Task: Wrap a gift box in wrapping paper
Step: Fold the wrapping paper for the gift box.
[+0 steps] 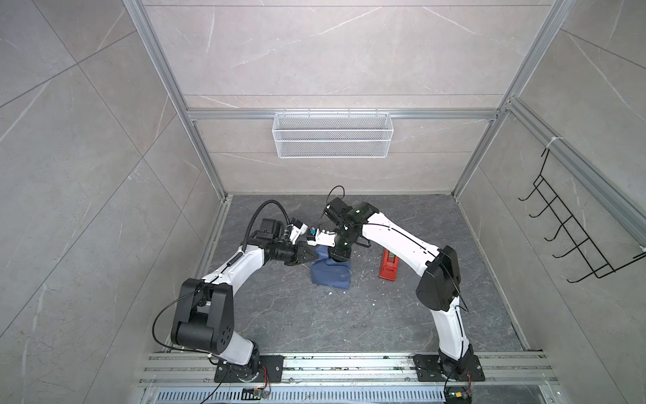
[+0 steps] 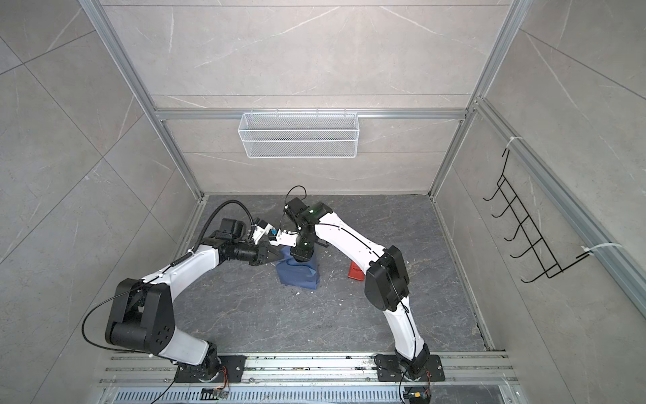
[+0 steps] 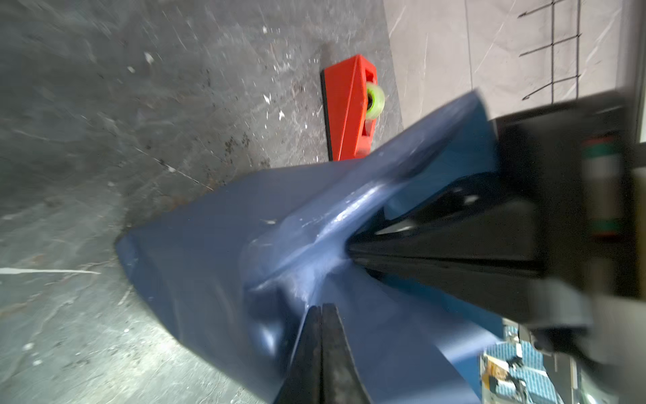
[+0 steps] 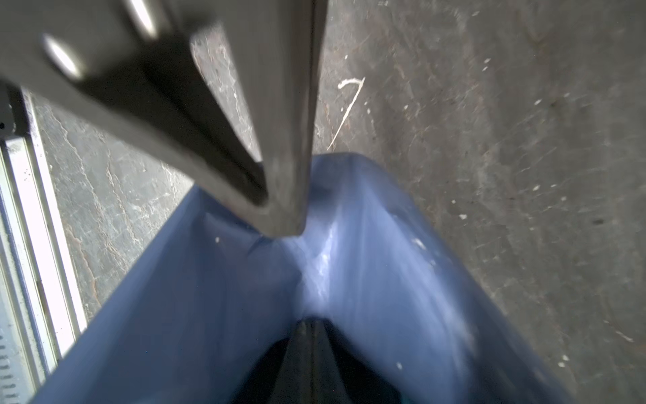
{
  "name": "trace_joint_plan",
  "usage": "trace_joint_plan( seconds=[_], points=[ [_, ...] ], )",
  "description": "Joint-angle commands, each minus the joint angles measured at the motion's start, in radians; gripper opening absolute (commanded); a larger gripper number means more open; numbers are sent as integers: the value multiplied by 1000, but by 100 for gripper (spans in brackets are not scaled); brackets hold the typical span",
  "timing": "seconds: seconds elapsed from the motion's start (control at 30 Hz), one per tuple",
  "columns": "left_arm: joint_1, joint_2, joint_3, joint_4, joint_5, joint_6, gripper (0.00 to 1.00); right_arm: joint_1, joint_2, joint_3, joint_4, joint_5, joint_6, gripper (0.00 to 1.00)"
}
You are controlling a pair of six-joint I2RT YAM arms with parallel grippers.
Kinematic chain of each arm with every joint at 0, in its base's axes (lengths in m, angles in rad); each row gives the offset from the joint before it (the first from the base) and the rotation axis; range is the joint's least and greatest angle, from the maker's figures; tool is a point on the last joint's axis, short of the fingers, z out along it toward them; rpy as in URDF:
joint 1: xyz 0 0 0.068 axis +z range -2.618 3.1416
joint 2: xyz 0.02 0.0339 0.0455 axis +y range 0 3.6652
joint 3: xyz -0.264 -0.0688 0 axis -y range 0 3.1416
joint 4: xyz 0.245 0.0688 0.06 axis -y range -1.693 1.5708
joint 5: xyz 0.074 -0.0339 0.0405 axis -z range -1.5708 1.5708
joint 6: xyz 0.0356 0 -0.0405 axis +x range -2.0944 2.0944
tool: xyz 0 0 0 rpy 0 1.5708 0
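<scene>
Seemingly, in both top views the wrapping paper already tents mid-table, the red tape dispenser at its 3 o'clock; the left wrist view shows the left gripper pinching its ridge, fingers pressed together; the right wrist view shows the right gripper likewise; the ends look unsealed, and the gift box is hidden, presumably inside.

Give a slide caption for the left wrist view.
Left gripper and right gripper pinch wrapping paper; red tape dispenser beyond.

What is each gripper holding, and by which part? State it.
Both pinch the wrapping paper: the left gripper and the right gripper are each shut on its raised top ridge.
</scene>
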Motion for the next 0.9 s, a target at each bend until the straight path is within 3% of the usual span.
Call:
trace_joint_plan(
  seconds=[0.0,0.23,0.6,0.87],
  points=[
    [30,-58,21,-39,33,40,0,13,29,-23,-40,9,-16,0],
    [20,-39,-6,-3,74,62,0,10,16,-34,-35,13,-25,0],
    [-38,39,-62,30,-70,93,0,12,2,9,-32,12,-20,0],
    [-59,56,-60,22,-70,100,0,0,-206,-25,78,-20,51,0]
  ],
)
